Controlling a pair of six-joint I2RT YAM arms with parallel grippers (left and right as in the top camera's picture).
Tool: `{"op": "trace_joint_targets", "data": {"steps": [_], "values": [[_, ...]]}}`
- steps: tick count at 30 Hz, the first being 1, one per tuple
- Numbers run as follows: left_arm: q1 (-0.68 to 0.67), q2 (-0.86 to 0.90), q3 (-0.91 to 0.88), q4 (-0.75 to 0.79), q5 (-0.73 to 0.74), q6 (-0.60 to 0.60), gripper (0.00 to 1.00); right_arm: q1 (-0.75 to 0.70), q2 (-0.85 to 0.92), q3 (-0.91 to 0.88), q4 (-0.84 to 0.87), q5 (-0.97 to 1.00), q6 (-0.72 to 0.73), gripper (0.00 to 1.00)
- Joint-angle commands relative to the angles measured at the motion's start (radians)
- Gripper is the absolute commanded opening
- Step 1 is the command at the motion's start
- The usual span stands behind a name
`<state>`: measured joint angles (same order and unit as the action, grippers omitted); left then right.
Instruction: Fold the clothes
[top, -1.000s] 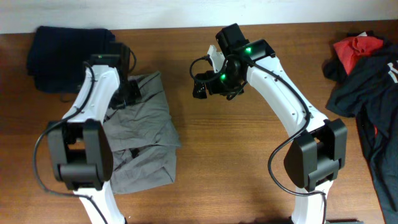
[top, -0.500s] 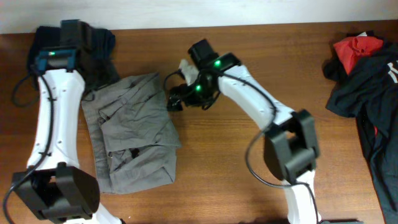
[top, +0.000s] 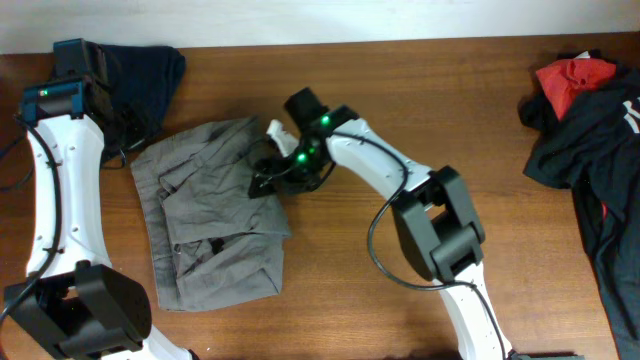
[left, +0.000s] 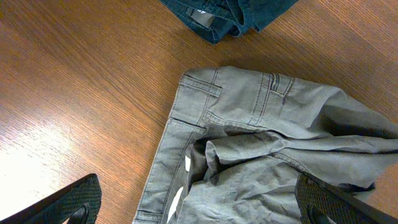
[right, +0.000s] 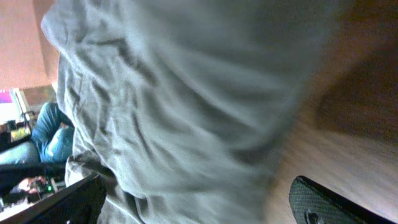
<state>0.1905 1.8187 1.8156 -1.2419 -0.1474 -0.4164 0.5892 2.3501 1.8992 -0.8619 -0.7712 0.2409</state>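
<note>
Crumpled grey-olive cotton trouser-like garment (top: 215, 215) is laid on brown wooden table (top: 420, 90). Left gripper (left: 199, 204) is spread wide, empty (above waistband); right gripper (top: 264, 180) is spread wide at garment's edge, nothing gripped.

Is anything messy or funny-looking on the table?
Yes. The grey trousers lie rumpled and bunched on the left, not folded flat. On the far right, the red and black clothes sit in a loose heap.

Crumpled grey-olive trousers (top: 215, 215) look like soft matt cotton cloth; brown wooden table (top: 330, 320) is smooth, slightly shiny; dark navy garment (top: 145, 70) matt too.
</note>
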Motion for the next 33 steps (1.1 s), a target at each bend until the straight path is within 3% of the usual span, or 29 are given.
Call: {"op": "trace_joint_targets", "data": {"steps": [1, 7, 8, 16, 19, 33], "values": [[0.002, 0.004, 0.001, -0.007, 0.009, -0.016, 0.99, 0.057, 0.035, 0.0, 0.019, -0.029, 0.055, 0.99], [0.002, 0.004, 0.001, -0.012, 0.009, -0.016, 0.99, 0.065, 0.046, 0.0, 0.038, -0.027, 0.068, 1.0], [0.002, 0.004, 0.001, -0.012, 0.009, -0.016, 0.99, 0.065, 0.047, 0.0, 0.038, -0.027, 0.068, 0.96], [0.002, 0.004, 0.001, -0.012, 0.009, -0.016, 0.99, 0.045, 0.047, 0.001, 0.048, 0.014, 0.121, 0.24], [0.001, 0.004, 0.001, -0.012, 0.01, -0.016, 0.99, 0.008, 0.047, 0.001, 0.044, 0.016, 0.143, 0.06], [-0.007, 0.004, 0.001, -0.012, 0.058, -0.016, 0.99, -0.307, 0.046, 0.001, -0.085, 0.113, 0.133, 0.04]]}}
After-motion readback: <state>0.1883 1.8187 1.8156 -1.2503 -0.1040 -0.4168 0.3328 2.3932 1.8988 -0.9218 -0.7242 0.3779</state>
